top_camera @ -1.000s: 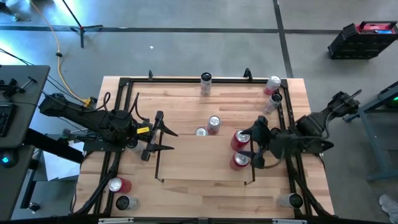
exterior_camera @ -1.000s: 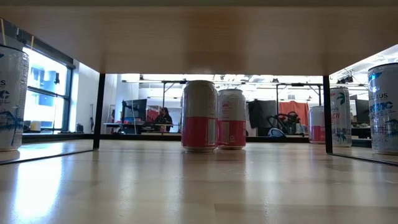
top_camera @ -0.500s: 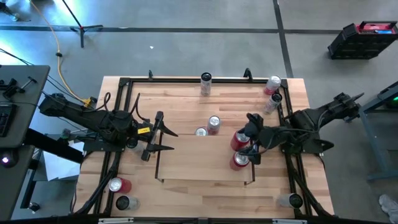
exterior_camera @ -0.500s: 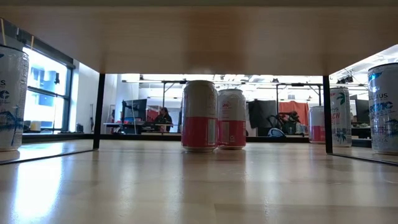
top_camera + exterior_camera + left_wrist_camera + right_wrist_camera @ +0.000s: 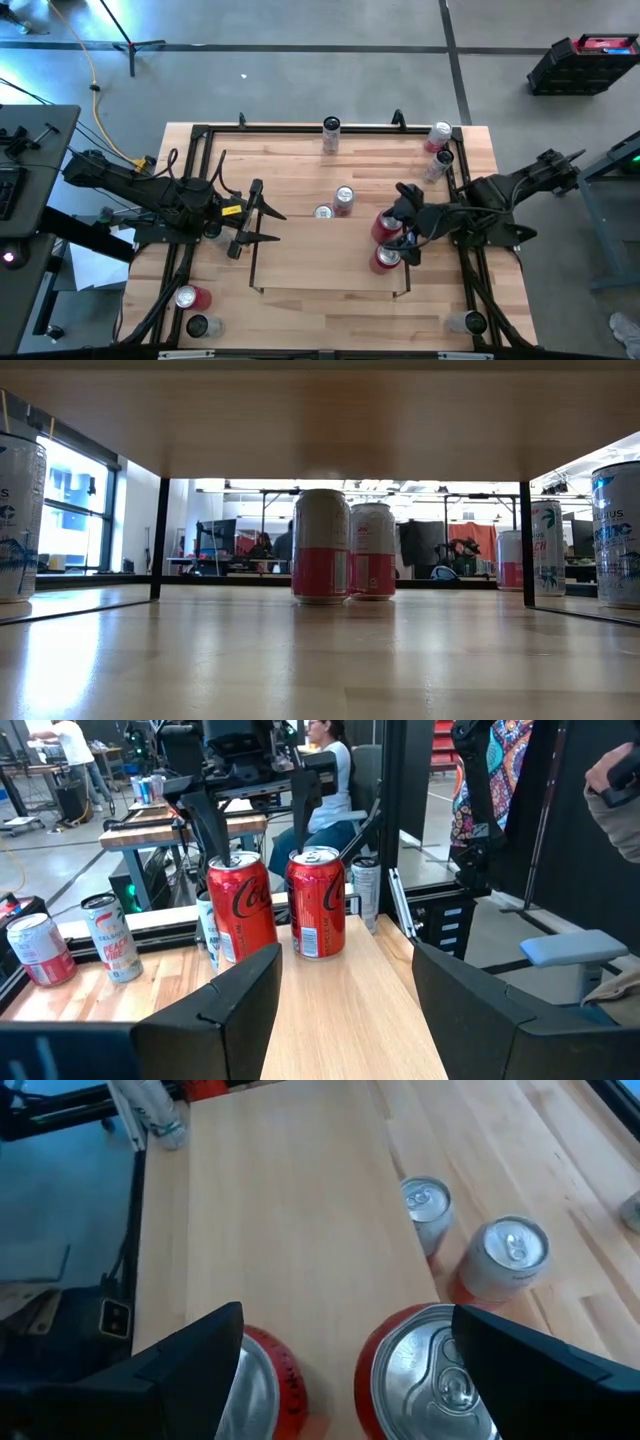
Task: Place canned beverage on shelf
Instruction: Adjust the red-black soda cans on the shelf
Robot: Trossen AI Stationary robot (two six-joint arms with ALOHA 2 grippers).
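Two red cola cans (image 5: 385,226) (image 5: 385,259) stand upright side by side on their bases at the right end of the shelf (image 5: 300,270), a light-wood bay edged by thin black rails. They also show in the left wrist view (image 5: 240,905) (image 5: 318,900). My right gripper (image 5: 402,226) is open and hovers over their tops (image 5: 435,1370) (image 5: 262,1380). My left gripper (image 5: 280,226) is open and empty at the shelf's left rail, pointing toward the cans. My right gripper comes at the two red cans from above and from the table's right, with its fingers (image 5: 214,825) spread at the level of the can tops. I cannot tell whether a fingertip touches a can.
Two pink-and-white cans (image 5: 344,199) (image 5: 323,212) stand just past the middle of the shelf's far edge and show in the low view (image 5: 320,546) (image 5: 372,550). More cans stand at the far edge (image 5: 331,128), the far right corner (image 5: 438,135), the near left corner (image 5: 187,297) and the near right (image 5: 472,322).
My right gripper has turned and sunk a little over the two red cans, and is still moving slowly. The cans have stayed where they were.
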